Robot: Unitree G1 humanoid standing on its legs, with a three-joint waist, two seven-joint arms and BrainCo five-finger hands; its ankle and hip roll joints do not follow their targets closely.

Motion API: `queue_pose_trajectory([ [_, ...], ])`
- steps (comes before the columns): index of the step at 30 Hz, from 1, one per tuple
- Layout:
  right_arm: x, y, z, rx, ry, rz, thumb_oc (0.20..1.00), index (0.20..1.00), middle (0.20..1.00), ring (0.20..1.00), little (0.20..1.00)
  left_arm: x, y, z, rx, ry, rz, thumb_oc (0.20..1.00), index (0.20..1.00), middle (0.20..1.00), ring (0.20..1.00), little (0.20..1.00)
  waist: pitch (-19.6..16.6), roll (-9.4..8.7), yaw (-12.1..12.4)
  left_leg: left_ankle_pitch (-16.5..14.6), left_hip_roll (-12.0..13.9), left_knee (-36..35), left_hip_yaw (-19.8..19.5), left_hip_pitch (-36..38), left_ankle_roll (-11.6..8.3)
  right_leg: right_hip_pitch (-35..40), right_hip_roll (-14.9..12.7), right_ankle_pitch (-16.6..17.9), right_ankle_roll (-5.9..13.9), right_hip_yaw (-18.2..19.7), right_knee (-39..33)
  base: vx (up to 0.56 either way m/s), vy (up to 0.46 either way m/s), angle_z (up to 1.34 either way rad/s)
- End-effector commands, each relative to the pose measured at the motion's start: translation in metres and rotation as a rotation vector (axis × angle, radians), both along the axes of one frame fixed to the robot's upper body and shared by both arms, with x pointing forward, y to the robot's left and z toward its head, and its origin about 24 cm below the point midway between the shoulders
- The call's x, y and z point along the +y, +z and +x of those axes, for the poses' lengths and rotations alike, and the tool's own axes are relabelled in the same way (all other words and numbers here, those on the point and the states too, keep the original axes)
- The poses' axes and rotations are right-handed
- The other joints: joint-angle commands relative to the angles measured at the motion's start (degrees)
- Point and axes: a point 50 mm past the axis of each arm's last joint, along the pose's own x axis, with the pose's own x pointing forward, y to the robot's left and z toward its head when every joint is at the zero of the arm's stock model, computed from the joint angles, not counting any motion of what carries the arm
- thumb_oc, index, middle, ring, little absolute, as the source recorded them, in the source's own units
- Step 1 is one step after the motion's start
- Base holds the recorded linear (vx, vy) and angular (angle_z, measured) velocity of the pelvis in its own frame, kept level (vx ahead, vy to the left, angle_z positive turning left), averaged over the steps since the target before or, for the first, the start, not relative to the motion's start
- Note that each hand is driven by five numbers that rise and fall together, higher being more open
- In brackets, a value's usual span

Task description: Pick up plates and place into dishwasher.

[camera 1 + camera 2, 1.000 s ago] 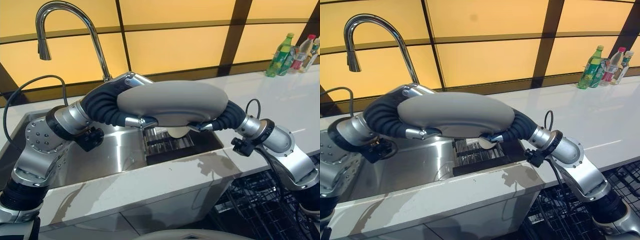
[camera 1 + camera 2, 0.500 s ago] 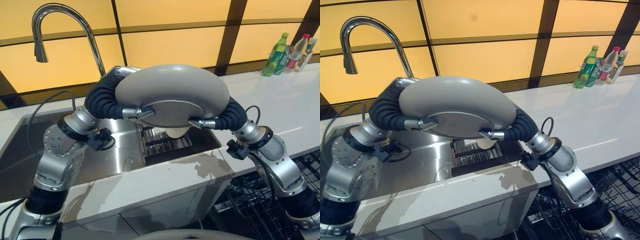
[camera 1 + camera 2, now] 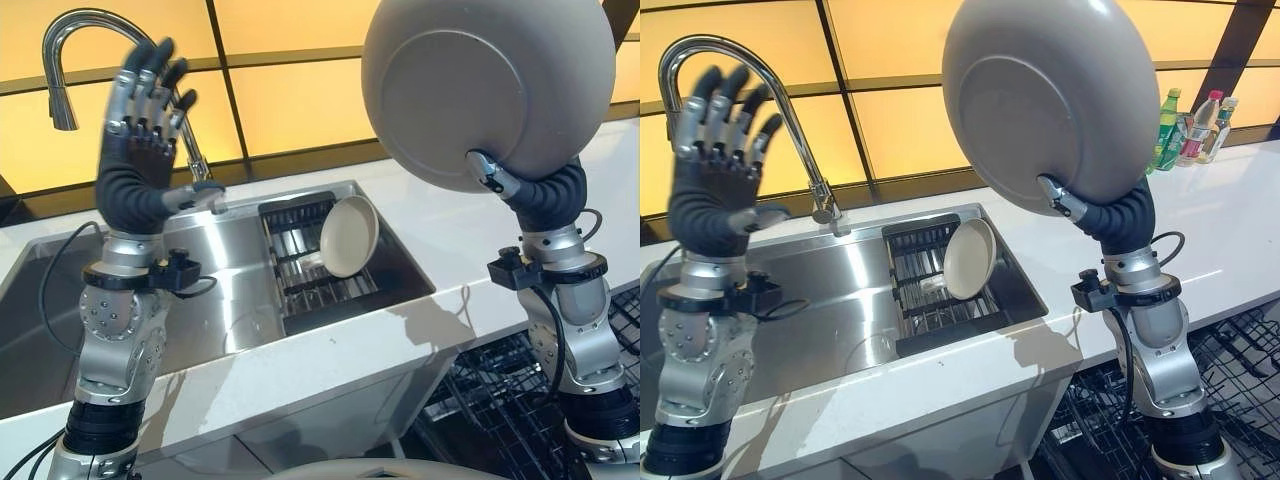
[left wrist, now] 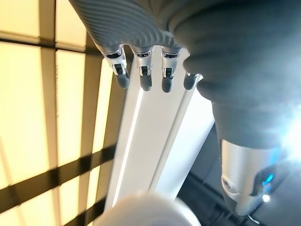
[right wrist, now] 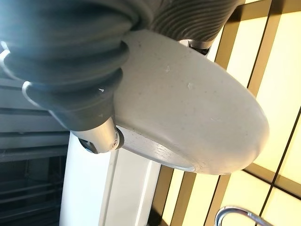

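right hand: (image 3: pixel 535 195) raised high at right, thumb pinching the rim of the grey plate (image 3: pixel 488 88); other fingers hidden behind it, so grip is thumb on the underside with fingers presumably on the far face.
grey plate: held up on edge, underside and foot ring toward the camera, tilted; well above the white counter (image 3: pixel 455 225). Judged: one-handed rim grip keeps it vertical, the way a rack slot takes it.
left hand: (image 3: pixel 145 105) up at left beside the faucet (image 3: pixel 70 45), fingers straight and spread, holding nothing. Left wrist view shows the fingers (image 4: pixel 141 75) straight too. Judged: clear of the plate so the right arm can carry alone.
small plate: (image 3: pixel 349 235) cream, stands on edge leaning in the black sink rack (image 3: pixel 300 265), right part of the steel sink (image 3: pixel 220 300). Waiting to be picked.
dishwasher rack: (image 3: pixel 500 400) black wire, low at near right below the counter edge, under the right arm. Judged target.
bottles: (image 3: pixel 1190 125) far right on counter, well away, not in play.
step: judged carry phase, plate lifted, not yet lowered to the rack.
next: judged swing right and down, keep plate on edge, feed between tines.
risk: rim pinch alone, plate may pivot or slip on the way down.
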Motion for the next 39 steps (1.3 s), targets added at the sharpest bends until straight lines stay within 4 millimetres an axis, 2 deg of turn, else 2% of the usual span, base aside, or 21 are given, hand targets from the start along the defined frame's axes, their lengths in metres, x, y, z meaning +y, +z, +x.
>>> queue_pose_trajectory([
  [1,-0.005,0.018,-0.013,-0.152,-0.051,0.048,0.200,0.200,0.200,0.200,0.200,0.005,0.007,0.000,-0.056,0.037,0.006,1.000,1.000,1.000,1.000,1.000,-1.62,-1.90,-0.19,-0.14,-1.33,0.11,-1.77,-2.25,2.44,2.39,-1.49,-1.91,1.66,-0.70,0.44,0.00,0.000,0.00],
  [6,-0.024,0.013,-0.014,-0.144,-0.250,-0.037,0.200,0.200,0.200,0.200,0.200,0.016,0.007,-0.003,-0.045,0.055,-0.023,1.000,1.000,1.000,1.000,1.000,-1.46,-2.14,-1.11,-0.45,-1.03,0.11,-0.88,-1.90,2.35,2.43,-1.37,-2.00,1.65,-0.40,0.60,0.00,0.000,0.00],
  [9,-0.047,0.010,-0.013,-0.107,-0.427,-0.109,0.200,0.200,0.200,0.200,0.200,0.033,0.006,-0.008,-0.039,0.107,-0.078,1.000,1.000,1.000,1.000,1.000,-1.19,-2.52,-2.78,-0.84,-0.54,0.11,0.82,-1.51,2.38,2.04,-1.06,-1.90,1.64,0.87,0.89,0.00,-0.014,-0.08],
  [15,-0.089,0.001,-0.016,0.016,-0.640,-0.181,0.200,0.200,0.200,0.200,0.200,0.058,0.006,-0.010,-0.010,0.273,-0.113,1.000,1.000,1.000,1.000,1.000,-0.37,-2.28,-8.16,-1.98,-0.03,0.11,5.46,-0.22,2.89,0.57,0.08,-1.19,1.66,6.72,1.84,0.02,-0.007,-0.43],
  [19,-0.122,-0.014,-0.028,0.139,-0.803,-0.244,0.200,0.200,0.200,0.200,0.200,0.071,0.003,-0.016,0.022,0.318,-0.130,1.000,1.000,1.000,1.000,1.000,0.43,-2.18,-10.95,-3.11,-0.16,0.11,7.83,0.81,3.15,0.53,0.24,-0.93,2.13,9.03,1.55,0.04,-0.038,-0.50],
  [25,-0.168,-0.047,-0.049,0.389,-1.057,-0.391,0.200,0.200,0.200,0.200,0.200,0.082,-0.005,-0.021,0.069,0.315,-0.138,1.000,1.000,1.000,1.000,1.000,1.39,-2.64,-12.78,-3.20,-0.47,0.11,9.58,0.64,3.27,-0.50,0.40,0.47,2.69,10.88,0.89,0.01,-0.089,-0.29],
  [29,-0.189,-0.072,-0.059,0.598,-1.105,-0.461,0.200,0.200,0.200,0.200,0.200,0.084,-0.006,-0.023,0.076,0.305,-0.128,1.000,1.000,1.000,1.000,1.000,1.75,-3.03,-13.17,-3.14,-0.59,0.11,9.89,-0.08,3.26,-1.58,0.65,1.06,2.98,11.76,0.72,0.00,-0.119,-0.17],
  [31,-0.195,-0.086,-0.060,0.711,-1.067,-0.496,0.200,0.200,0.200,0.200,0.200,0.083,-0.006,-0.022,0.080,0.294,-0.120,1.000,1.000,1.000,1.000,1.000,1.97,-3.37,-13.17,-3.08,-0.53,0.11,9.87,-0.49,3.16,-2.06,0.93,1.27,3.07,12.17,0.62,0.00,-0.126,-0.07],
  [39,-0.199,-0.125,-0.052,1.058,-0.750,-0.585,0.200,0.200,0.200,0.200,0.200,0.073,-0.006,-0.009,0.100,0.262,-0.085,1.000,1.000,1.000,1.000,1.000,2.71,-5.08,-12.03,-2.39,0.19,0.11,9.10,-0.88,2.44,-2.10,1.46,1.47,2.90,11.47,0.52,0.04,-0.128,-0.01],
])
